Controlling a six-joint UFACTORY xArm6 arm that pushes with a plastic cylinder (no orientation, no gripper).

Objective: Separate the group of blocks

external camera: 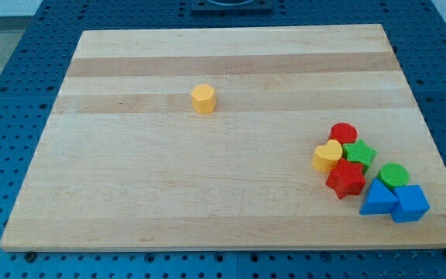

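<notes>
A tight group of blocks sits at the view's lower right on the wooden board [207,178]: a red cylinder [343,132], a yellow heart [327,156], a green star [359,154], a red star [345,179], a green cylinder [393,175], a blue triangle [377,198] and a blue cube [409,204]. They touch or nearly touch one another. A yellow hexagon block [203,98] stands alone at the upper middle. My tip does not show in this view.
The board lies on a blue perforated table [6,116]. The blue cube and blue triangle sit close to the board's bottom right edge. A dark fixture [231,5] shows at the view's top.
</notes>
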